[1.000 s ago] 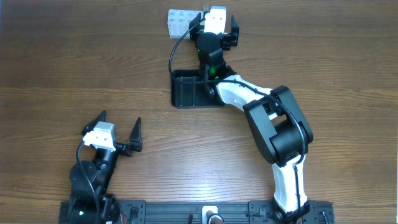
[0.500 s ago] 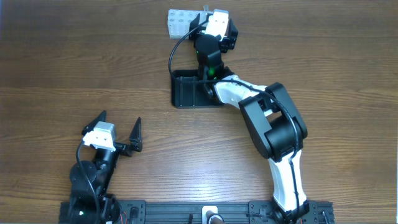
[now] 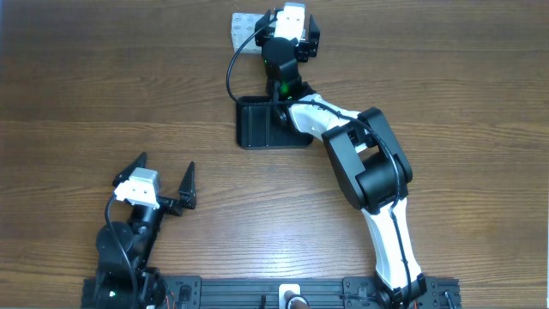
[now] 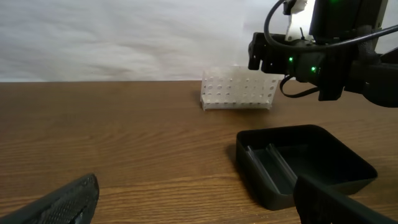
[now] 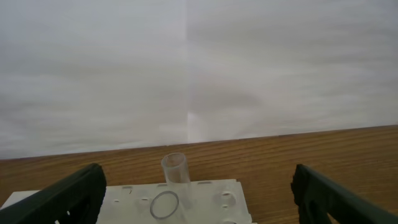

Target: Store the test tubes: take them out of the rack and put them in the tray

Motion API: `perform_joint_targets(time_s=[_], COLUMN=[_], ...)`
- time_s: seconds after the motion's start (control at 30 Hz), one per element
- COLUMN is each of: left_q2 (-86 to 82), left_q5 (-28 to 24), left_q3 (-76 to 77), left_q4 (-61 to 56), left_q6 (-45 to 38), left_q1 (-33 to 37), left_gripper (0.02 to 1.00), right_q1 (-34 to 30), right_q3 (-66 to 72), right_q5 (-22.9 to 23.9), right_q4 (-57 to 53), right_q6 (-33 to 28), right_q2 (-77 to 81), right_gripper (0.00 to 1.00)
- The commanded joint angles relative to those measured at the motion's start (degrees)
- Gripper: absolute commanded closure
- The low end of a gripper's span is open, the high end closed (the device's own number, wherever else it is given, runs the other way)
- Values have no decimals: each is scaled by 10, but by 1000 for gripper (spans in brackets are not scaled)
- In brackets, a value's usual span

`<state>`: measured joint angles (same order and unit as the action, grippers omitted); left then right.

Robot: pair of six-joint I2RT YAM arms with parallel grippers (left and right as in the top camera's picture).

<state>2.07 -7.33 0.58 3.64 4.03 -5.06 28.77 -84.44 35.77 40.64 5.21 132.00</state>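
Top view: my left gripper hangs near my base, jaws wide, empty. My right gripper is over the white rack, just beyond the black tray. Left wrist view: rack and tray stand apart on the table. Right wrist view: right jaws spread wide, gripping nothing; one test tube stands upright in the rack between them.

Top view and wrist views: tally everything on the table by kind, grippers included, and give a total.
Test tube rack: 1
Black tray: 1
Test tube standing up out of the rack: 1 clearly seen
Grippers: 2 (left gripper, right gripper)
Total: 5
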Motion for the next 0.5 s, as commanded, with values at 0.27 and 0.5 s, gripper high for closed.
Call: perform_joint_targets(time_s=[0.27,0.5], left_q2=[-6,-6], left_q5=[-8,-8], left_q3=[-2,-2], left_q4=[1,1], left_q6=[-10,-10], left_q1=[3,3], left_gripper=[23,20], right_q1=[-2,-2], right_q3=[-14,-15], right_q5=[-32,-54], right_q4=[-3,-3], right_q6=[-14,-14], right_q2=[23,25], right_gripper=[141,189])
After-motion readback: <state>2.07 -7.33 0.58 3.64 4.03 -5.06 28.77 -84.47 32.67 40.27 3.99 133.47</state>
